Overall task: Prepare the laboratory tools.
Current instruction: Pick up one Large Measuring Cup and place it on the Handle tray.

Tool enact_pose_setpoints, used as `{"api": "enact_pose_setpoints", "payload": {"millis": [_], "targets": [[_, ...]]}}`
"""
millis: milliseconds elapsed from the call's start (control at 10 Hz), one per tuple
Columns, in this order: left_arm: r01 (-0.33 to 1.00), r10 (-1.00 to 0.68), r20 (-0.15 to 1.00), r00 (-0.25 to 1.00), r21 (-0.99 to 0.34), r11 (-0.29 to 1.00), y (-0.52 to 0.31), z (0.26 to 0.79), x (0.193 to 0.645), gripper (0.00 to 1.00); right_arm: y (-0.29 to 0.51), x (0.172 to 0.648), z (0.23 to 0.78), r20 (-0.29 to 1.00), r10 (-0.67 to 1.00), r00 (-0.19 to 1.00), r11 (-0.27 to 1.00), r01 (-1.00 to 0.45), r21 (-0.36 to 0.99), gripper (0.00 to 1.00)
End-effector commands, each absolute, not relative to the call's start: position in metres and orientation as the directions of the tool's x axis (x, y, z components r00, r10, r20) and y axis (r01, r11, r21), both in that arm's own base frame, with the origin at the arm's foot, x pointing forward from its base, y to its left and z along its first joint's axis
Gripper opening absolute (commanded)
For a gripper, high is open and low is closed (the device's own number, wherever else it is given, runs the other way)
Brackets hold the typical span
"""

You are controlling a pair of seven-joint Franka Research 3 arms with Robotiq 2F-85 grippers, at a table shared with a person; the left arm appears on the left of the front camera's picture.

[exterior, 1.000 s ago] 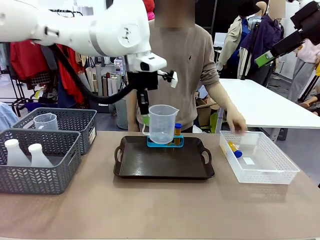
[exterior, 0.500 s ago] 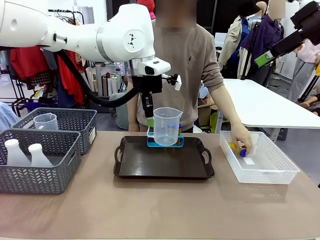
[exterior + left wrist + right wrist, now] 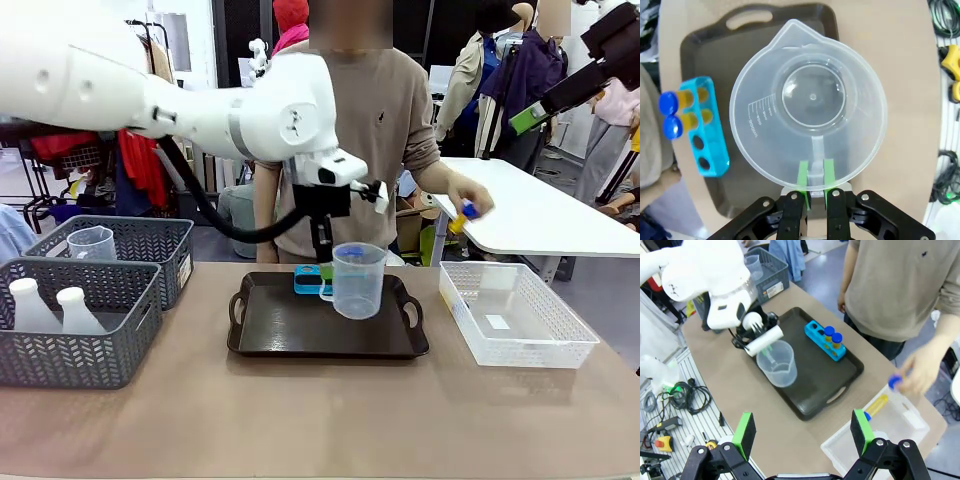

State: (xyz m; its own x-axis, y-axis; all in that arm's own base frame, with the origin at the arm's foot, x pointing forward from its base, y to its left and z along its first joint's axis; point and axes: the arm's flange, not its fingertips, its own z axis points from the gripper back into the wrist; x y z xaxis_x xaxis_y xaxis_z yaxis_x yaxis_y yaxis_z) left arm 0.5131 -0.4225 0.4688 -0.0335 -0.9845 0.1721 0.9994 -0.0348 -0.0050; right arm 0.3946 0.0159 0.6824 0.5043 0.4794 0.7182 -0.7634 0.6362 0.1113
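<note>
A clear beaker [image 3: 810,100] is held upright over the dark tray [image 3: 290,335], its handle pinched between the closed pads of the left gripper [image 3: 813,175], spout turned away from the claw. The blue rack [image 3: 709,131] is seen at the tray's far edge, just beside the beaker. The right gripper [image 3: 802,431] is spread empty high off to the right of the tray, while a tube [image 3: 464,211] is held up in a person's hand [image 3: 455,193] beyond the tray's right end.
</note>
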Motion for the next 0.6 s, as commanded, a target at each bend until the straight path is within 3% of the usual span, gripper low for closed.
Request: {"api": "enact_pose_setpoints", "payload": {"millis": [0,500], "targets": [[0.999,-0.986,0.164,-0.016,0.032,-0.011,-0.44,0.447,0.526,0.0,0.017,0.395,0.684,0.734,0.47,0.49,0.623,-0.773,0.117,1.0],[0.992,-0.991,0.134,0.02,0.122,0.037,-0.458,0.4,0.549,0.0,0.017,0.395,0.684,0.734,0.47,0.49,0.623,-0.773,0.117,1.0]]}}
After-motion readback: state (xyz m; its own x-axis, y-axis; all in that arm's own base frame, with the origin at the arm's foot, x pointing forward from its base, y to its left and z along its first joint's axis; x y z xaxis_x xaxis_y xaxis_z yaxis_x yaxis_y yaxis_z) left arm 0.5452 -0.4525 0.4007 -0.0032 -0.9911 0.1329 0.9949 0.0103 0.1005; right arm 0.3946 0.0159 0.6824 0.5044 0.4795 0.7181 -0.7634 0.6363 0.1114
